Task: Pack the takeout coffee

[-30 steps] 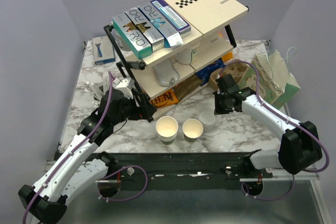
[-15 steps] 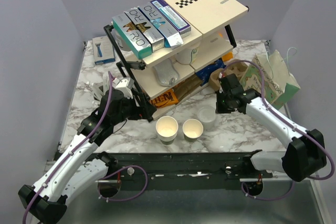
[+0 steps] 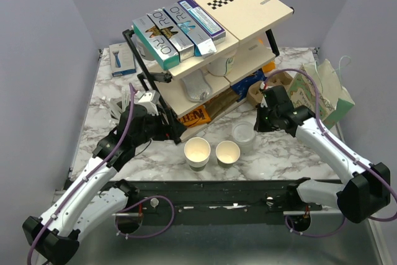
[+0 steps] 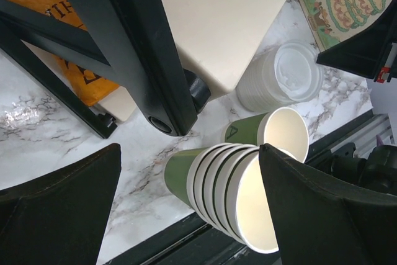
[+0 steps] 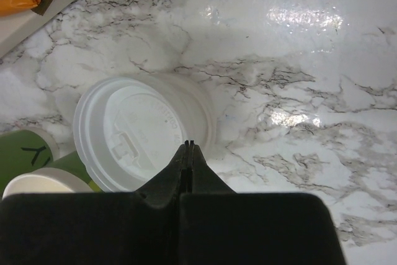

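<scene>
Stack of white lids sits just beyond the right gripper [image 5: 189, 147] tips, which are pressed together on nothing. Left gripper [image 4: 189, 210] jaws spread wide, empty.

Marble table [image 3: 102, 94], black shelf rack [image 3: 248, 7] at centre, nested cups [image 3: 197, 151], single cup [image 3: 227, 152] (lidless), white lids [image 3: 243, 133], gift bag [image 3: 319, 91]

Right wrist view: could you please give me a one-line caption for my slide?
Shut right gripper over a stack of white lids on the marble table, green paper cups alongside.
</scene>
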Robot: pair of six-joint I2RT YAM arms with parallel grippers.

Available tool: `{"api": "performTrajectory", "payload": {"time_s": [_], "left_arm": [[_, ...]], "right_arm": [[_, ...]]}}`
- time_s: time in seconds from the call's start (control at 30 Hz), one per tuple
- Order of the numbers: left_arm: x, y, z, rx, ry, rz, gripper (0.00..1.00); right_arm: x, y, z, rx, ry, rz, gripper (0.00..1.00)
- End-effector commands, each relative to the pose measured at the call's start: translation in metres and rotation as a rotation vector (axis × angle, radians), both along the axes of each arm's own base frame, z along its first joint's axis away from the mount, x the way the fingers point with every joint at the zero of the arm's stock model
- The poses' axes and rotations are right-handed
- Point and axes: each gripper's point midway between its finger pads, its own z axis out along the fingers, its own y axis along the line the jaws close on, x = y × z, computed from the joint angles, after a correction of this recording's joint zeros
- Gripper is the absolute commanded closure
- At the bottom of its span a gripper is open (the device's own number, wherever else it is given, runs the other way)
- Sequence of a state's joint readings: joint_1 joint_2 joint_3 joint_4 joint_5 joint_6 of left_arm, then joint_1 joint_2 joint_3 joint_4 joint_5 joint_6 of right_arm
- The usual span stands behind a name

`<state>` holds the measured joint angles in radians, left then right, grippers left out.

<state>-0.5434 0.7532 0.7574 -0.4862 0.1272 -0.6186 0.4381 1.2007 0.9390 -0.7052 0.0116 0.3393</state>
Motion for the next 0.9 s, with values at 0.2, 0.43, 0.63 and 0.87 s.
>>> {"api": "performTrajectory", "payload": {"time_s": [0.2, 0.43, 0.63, 0.87], "left_arm": [[-0.001, -0.022, 0.034, -0.095, -0.054, -0.096, 0.01], [0.005, -0.046, 0.045, -0.077, -0.037, -0.171, 0.01], [0.008, -0.084, 0.044, 0.039, -0.024, -0.226, 0.01], [0.029, -0.06, 0.029, 0.151, -0.007, -0.002, 0.01]], "right_arm": [[-0.002, 0.007, 0.004, 0.061, 0.008, -0.013, 0.99], [-0.003, 0.009, 0.004, 0.107, -0.027, -0.036, 0.99], [-0.005, 0.004, 0.001, 0.102, -0.032, -0.048, 0.99], [-0.004, 0.009, -0.002, 0.125, -0.026, -0.032, 0.99]]}}
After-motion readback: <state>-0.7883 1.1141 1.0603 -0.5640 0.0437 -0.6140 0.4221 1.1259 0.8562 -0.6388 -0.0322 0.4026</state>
